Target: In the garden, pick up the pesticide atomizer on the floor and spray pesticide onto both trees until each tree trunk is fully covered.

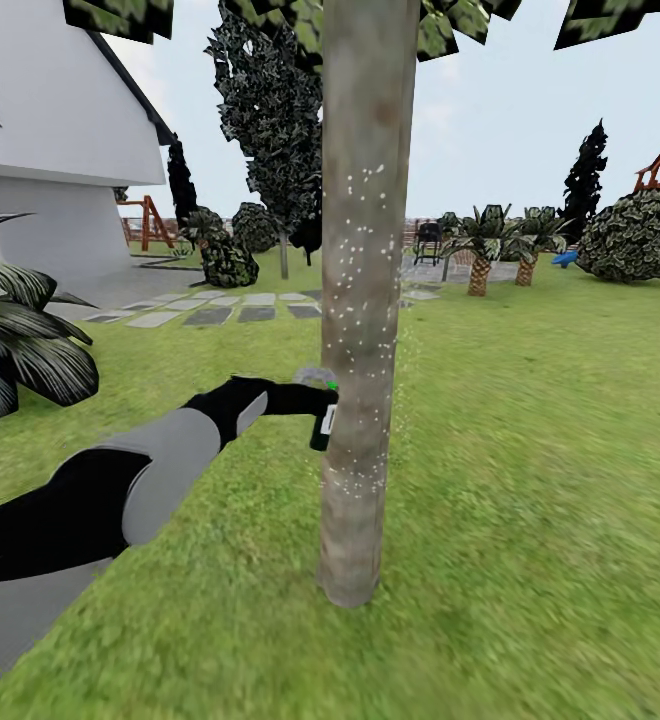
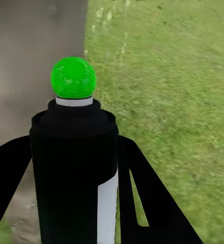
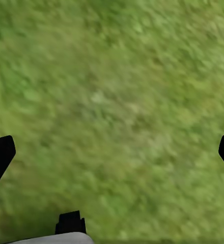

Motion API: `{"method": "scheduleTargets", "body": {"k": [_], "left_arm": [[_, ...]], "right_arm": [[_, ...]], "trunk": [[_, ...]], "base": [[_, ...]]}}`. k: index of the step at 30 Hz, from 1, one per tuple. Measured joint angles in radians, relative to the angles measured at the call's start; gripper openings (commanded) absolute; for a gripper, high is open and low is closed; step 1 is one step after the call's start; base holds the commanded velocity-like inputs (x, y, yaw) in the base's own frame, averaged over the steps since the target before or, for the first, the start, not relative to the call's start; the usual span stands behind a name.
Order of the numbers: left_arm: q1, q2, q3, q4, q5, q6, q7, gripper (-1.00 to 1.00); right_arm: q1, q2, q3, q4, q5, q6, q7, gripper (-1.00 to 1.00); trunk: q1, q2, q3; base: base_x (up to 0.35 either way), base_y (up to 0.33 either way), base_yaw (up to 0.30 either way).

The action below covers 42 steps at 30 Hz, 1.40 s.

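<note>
against the near tree trunk [image 1: 362,300], just left of it at about a third of its visible height, the left gripper [image 1: 305,400] is clenched around the pesticide atomizer [image 1: 322,420], with the bottle's nozzle end almost touching the bark. white flecks of spray dot the trunk from a bit below the bottle's level up to well past the middle of the column; the base and the very top look bare.

the risk i see from here is uneven cover — the nozzle sits so close that the spray probably lands in a limited band, so the foot, the top and the far side of the trunk could be missed unless the arm sweeps and the base circles. a bump of bottle on bark could also twist it in the grip. the second tree is not yet treated, as far as these pictures tell.

the atomizer [image 2: 74,173] is a smooth black cylinder with a white label strip and a glossy green ball on top, held between two flat black fingers [image 2: 142,203]. the trunk is a thick straight column, mottled grey-brown and rough-looking. the lawn [image 1: 550,450] is short, blotchy green grass. the right gripper [image 3: 112,152] hangs released over grass, its dark fingertips wide apart, holding nothing.
</note>
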Motion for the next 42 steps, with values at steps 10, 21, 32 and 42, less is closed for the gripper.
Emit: {"method": "scheduleTargets", "body": {"k": [10,21,32,42], "left_arm": [[0.054,0.114,0.001,0.0,0.0,-0.057,0.045,-1.0],[0.094,0.095,0.002,-0.045,0.009,-0.054,0.092,-1.0],[0.097,0.05,-0.001,-0.099,-0.002,-0.011,0.103,-1.0],[0.181,0.038,0.005,0.002,0.002,-0.132,0.14,-1.0]], "right_arm": [[0.0,0.0,0.002,0.0,0.001,0.0,0.0,1.0],[0.0,0.0,0.001,0.0,0.001,0.0,0.0,1.0],[0.0,0.0,0.001,0.0,0.001,0.0,0.0,1.0],[0.0,0.0,0.001,0.0,0.001,0.0,0.0,1.0]], "trunk": [[0.0,0.0,0.0],[0.0,0.0,0.0],[0.0,0.0,0.0],[0.0,0.0,0.0]], "base": [[0.0,0.0,0.0],[0.0,0.0,0.0],[0.0,0.0,0.0],[0.0,0.0,0.0]]}}
